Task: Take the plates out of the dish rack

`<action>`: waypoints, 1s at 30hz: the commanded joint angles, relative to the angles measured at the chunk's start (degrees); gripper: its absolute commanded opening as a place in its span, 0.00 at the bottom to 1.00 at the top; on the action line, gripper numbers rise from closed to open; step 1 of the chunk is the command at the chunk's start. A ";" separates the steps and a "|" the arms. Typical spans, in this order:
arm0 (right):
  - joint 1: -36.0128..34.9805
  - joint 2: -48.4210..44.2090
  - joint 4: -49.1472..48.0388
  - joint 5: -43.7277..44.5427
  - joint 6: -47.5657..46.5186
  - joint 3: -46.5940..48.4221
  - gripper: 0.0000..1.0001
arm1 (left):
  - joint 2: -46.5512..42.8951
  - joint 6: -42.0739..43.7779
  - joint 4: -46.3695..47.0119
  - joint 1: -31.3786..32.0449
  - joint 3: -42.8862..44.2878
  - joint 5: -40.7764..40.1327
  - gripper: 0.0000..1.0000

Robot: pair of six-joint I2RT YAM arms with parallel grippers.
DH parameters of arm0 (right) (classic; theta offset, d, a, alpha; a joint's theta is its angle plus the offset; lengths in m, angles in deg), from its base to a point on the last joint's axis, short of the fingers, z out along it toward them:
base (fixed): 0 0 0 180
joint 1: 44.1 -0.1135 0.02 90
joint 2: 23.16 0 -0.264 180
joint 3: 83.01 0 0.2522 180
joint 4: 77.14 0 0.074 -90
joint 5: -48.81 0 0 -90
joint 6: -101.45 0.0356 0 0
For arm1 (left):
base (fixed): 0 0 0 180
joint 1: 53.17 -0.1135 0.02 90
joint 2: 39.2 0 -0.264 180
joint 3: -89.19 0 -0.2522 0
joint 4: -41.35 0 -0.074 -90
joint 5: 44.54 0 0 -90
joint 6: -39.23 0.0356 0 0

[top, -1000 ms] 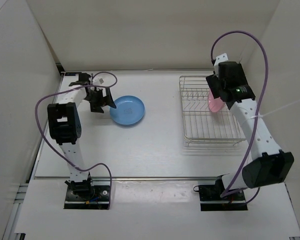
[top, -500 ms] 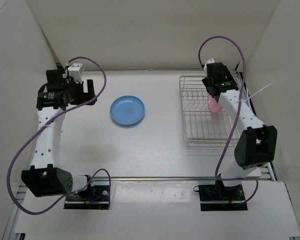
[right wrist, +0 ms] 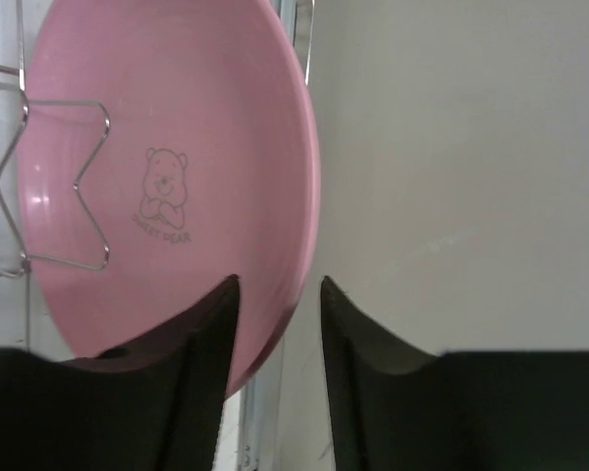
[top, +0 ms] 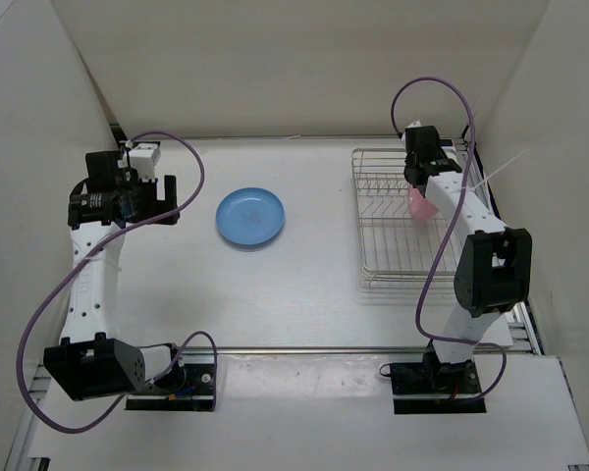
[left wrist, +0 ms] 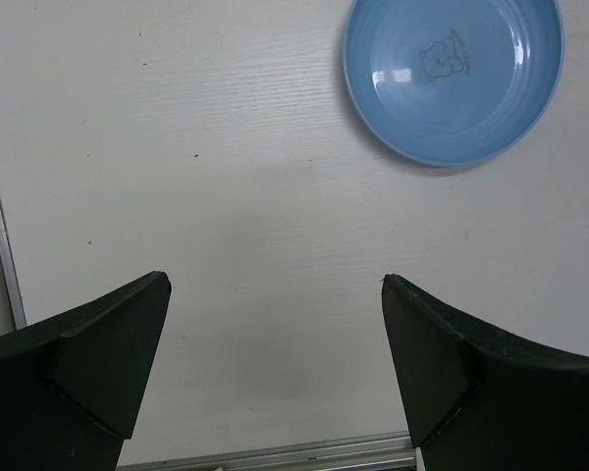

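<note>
The pink plate stands on edge in the silver wire dish rack at the right. In the right wrist view the pink plate leans behind a wire divider. My right gripper straddles its lower rim with the jaws narrowed; the left finger overlaps the plate's face, while a slim gap shows between the rim and the right finger. The light blue plate lies flat on the table, away from the rack. My left gripper hangs open and empty, left of the blue plate.
White walls close in the table at the back and both sides. The rack sits close to the right wall. A metal strip runs along the table's left edge under the left gripper. Purple cables loop above both arms.
My right gripper has dropped onto the pink plate's rim and its jaws have narrowed from wide open. The left arm pulled back left, away from the blue plate, still open.
</note>
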 commanded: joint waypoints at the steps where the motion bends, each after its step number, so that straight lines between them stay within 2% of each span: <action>1: 0.15 -0.78 -2.77 2.26 0.35 1.70 0.38 | -2.42 1.01 0.11 -0.54 0.05 2.59 1.00; 5: 0.15 -0.25 -3.30 3.50 0.35 1.18 0.17 | -2.42 1.01 0.11 -0.54 -0.47 4.71 1.00; 12: -0.38 -0.25 -3.30 6.48 0.88 2.41 0.15 | -2.42 1.01 0.11 -0.54 -1.52 6.38 1.00; 17: -0.90 0.97 -2.25 9.12 0.88 4.68 0.00 | -2.42 1.01 0.11 -0.54 -2.14 6.91 1.00; 30: -3.28 3.35 -4.27 20.99 0.17 14.08 0.00 | -2.42 0.40 3.53 -0.54 -6.36 8.05 1.00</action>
